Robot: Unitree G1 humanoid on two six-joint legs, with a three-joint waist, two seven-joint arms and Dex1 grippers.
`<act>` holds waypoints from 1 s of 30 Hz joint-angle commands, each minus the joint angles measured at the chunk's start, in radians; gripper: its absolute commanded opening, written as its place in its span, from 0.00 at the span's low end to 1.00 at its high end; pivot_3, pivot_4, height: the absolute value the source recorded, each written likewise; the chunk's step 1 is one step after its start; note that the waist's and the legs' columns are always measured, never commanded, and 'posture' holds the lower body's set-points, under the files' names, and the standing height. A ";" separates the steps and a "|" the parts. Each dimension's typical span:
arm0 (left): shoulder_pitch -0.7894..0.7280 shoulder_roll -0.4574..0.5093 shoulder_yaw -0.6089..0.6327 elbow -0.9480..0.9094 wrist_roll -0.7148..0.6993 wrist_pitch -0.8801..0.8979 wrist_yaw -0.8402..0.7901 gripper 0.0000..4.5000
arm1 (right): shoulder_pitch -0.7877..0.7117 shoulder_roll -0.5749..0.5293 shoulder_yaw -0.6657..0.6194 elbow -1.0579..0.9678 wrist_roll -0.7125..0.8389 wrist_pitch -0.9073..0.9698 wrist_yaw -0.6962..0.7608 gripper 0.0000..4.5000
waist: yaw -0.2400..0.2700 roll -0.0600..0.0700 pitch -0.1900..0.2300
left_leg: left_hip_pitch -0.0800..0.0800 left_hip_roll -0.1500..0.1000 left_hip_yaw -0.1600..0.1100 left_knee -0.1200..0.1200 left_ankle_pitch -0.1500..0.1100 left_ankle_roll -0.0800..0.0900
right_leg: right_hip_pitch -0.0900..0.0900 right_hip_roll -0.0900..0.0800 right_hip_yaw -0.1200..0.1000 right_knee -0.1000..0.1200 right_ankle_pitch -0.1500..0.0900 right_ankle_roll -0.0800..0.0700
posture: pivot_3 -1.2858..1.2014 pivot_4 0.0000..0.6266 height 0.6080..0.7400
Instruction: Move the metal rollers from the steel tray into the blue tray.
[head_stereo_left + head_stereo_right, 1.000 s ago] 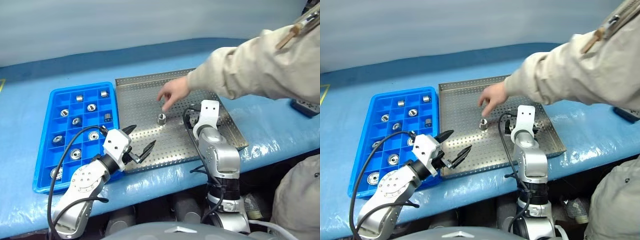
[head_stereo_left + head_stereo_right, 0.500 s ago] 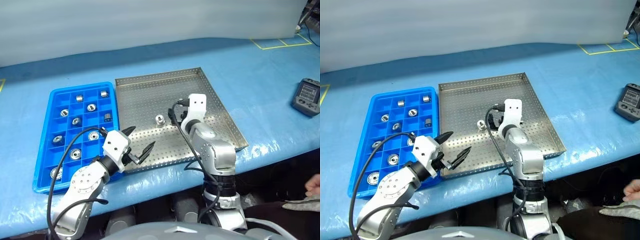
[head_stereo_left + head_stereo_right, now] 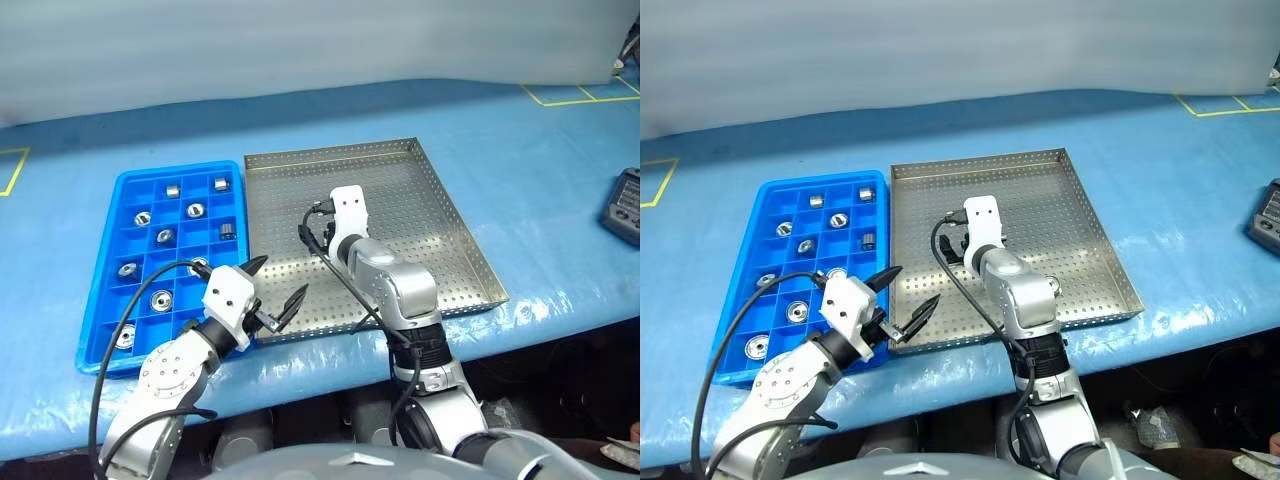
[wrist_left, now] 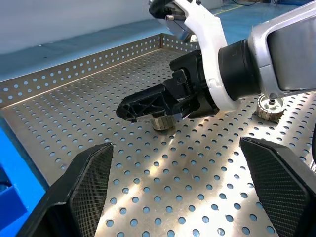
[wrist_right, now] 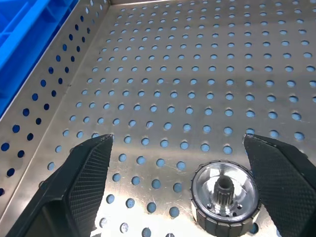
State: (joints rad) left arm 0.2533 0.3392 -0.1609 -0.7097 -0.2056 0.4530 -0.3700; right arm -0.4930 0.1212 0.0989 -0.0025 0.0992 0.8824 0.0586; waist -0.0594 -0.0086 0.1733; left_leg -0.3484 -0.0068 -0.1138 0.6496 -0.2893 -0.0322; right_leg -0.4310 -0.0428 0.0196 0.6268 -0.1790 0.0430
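Right gripper (image 5: 173, 197) gapes wide over the steel tray (image 3: 440, 215), a roller (image 5: 224, 195) standing between its fingers, seemingly untouched. Left gripper (image 3: 275, 293) hangs open and empty at the tray's near corner. Blue tray (image 3: 110, 350) holds other rollers (image 3: 161, 300)

Roller on the steel tray (image 3: 440, 225) floor right of the right arm (image 3: 385, 285) (blocking the middle).
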 commanded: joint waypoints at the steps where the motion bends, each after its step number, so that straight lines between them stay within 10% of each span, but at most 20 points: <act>1: 0.004 -0.003 -0.005 -0.056 0.001 -0.012 0.011 1.00 | 0.006 -0.009 0.022 0.005 -0.023 -0.041 -0.010 0.99 | 0.001 0.000 0.000 | 0.000 0.000 0.000 0.000 0.000 0.000 | 0.000 0.000 0.000 0.000 0.000 0.000 | 0.53 0.24 1.00; 7: 0.009 -0.002 -0.008 -0.059 0.003 -0.014 0.019 1.00 | 0.026 -0.028 0.024 0.022 -0.046 -0.053 -0.019 0.99 | 0.000 0.000 0.000 | 0.000 0.000 0.000 0.000 0.000 0.000 | 0.000 0.000 0.000 0.000 0.000 0.000 | 0.53 0.24 1.00; 17: 0.002 -0.001 -0.010 -0.049 -0.001 -0.018 0.018 1.00 | 0.051 -0.039 0.045 -0.011 -0.051 -0.033 0.000 0.38 | -0.001 0.000 0.000 | 0.000 0.000 0.000 0.000 0.000 0.000 | 0.000 0.000 0.000 0.000 0.000 0.000 | 0.53 0.24 1.00; 30: 0.142 -0.024 0.136 -0.106 -0.003 -0.095 0.079 1.00 | -0.072 -0.034 0.181 -0.156 0.066 0.047 0.230 0.38 | 0.002 0.000 0.000 | 0.000 0.000 0.000 0.000 0.000 0.000 | 0.000 0.000 -0.001 0.000 0.000 0.000 | 0.56 0.24 1.00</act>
State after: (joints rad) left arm 0.3804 0.3167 -0.0575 -0.7557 -0.2023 0.3943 -0.3012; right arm -0.5348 0.0803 0.2595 -0.1034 0.1363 0.9287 0.2557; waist -0.0572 -0.0086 0.1734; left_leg -0.3481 -0.0065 -0.1144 0.6492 -0.2893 -0.0322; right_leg -0.4312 -0.0429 0.0188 0.6269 -0.1793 0.0427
